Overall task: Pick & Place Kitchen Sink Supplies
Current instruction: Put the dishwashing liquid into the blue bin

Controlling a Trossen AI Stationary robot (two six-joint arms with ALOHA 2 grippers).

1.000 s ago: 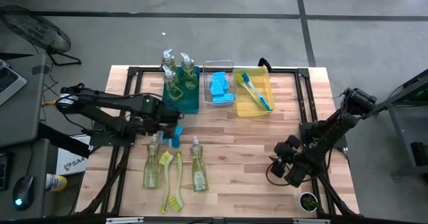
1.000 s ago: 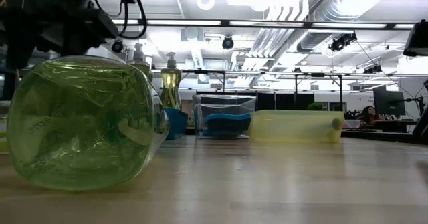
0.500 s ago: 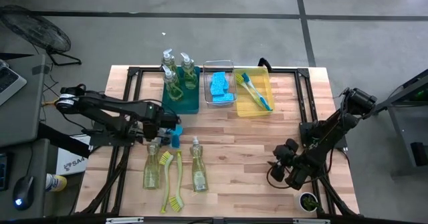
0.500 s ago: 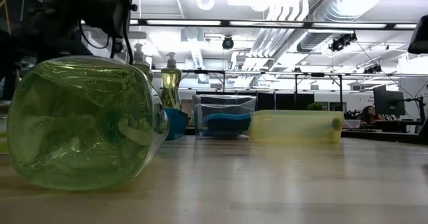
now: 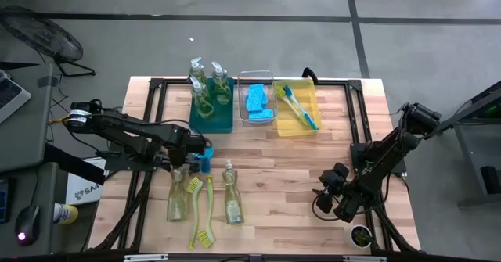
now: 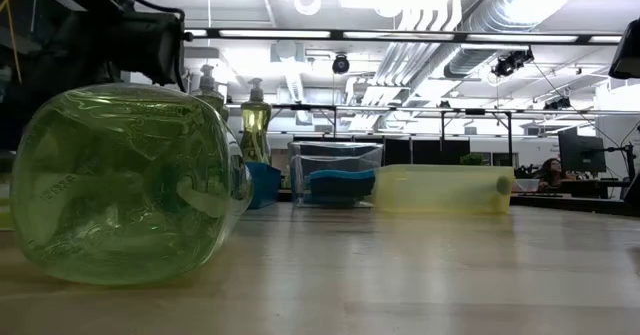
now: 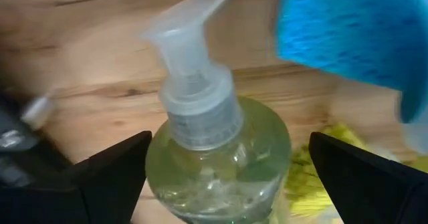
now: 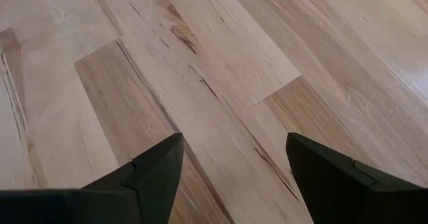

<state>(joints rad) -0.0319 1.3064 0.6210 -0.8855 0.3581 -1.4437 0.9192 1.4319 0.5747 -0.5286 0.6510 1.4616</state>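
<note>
The left hand [image 5: 190, 154] gapes wide, empty, astride one lying soap bottle [image 5: 178, 193]; a second bottle [image 5: 232, 193], two brushes [image 5: 202, 213] and a sponge [image 5: 205, 165] lie close by. Three bottles [image 5: 207, 88] stand beyond. The right hand [image 5: 323, 196] hangs part-open, empty.

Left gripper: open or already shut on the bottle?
Open. The left gripper has its fingers spread on either side of the lying soap bottle, gaps visible.

sponge [image 5: 205, 162] beside lying bottle [image 5: 178, 195]
</note>
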